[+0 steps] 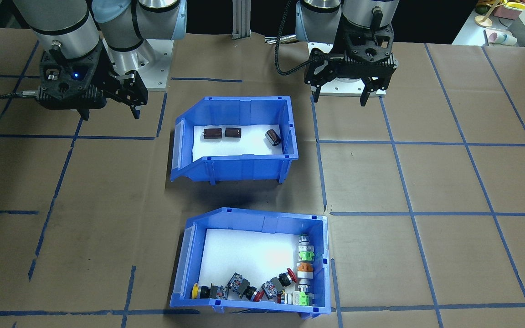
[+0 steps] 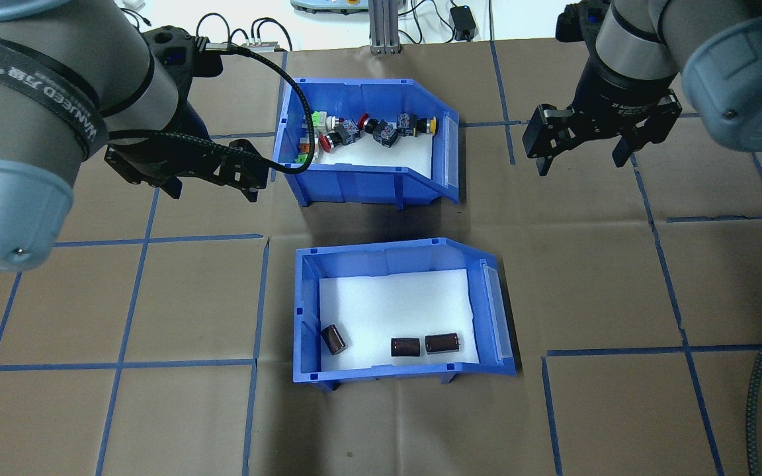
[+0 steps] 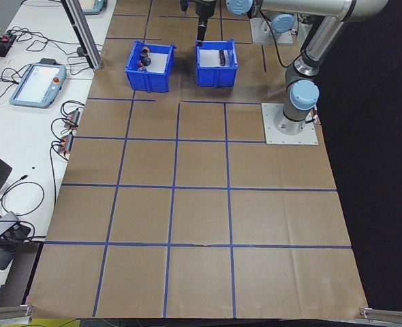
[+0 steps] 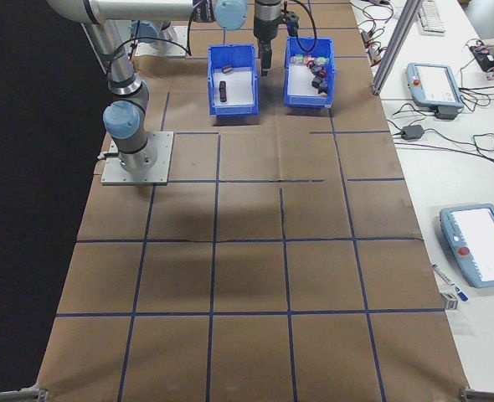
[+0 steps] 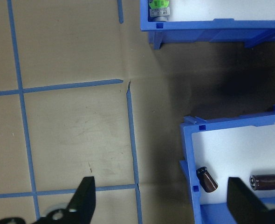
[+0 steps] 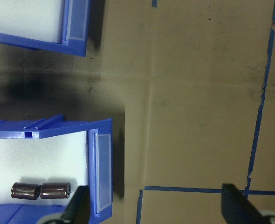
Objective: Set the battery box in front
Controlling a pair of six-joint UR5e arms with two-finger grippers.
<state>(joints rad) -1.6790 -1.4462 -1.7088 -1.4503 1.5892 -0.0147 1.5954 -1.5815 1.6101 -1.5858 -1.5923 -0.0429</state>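
Observation:
The battery box [image 1: 244, 166] is a blue bin with white foam and three dark brown cylinders [image 1: 213, 133]. It stands mid-table on the robot's side, seen in the overhead view as the nearer battery box [image 2: 306, 311]. Beyond it is a like blue bin of coloured button switches [image 2: 354, 186]. My left gripper [image 2: 214, 193] hangs open and empty, left of the switch bin. My right gripper [image 2: 580, 165] hangs open and empty to that bin's right. The left wrist view shows the battery box corner [image 5: 191, 140] between the open left gripper [image 5: 161, 200] fingers.
Brown paper with a blue tape grid [image 2: 156, 239] covers the table. Base plates [image 3: 289, 124] stand at the robot's side. Teach pendants [image 4: 431, 84] and cables lie on a side bench beyond the far edge.

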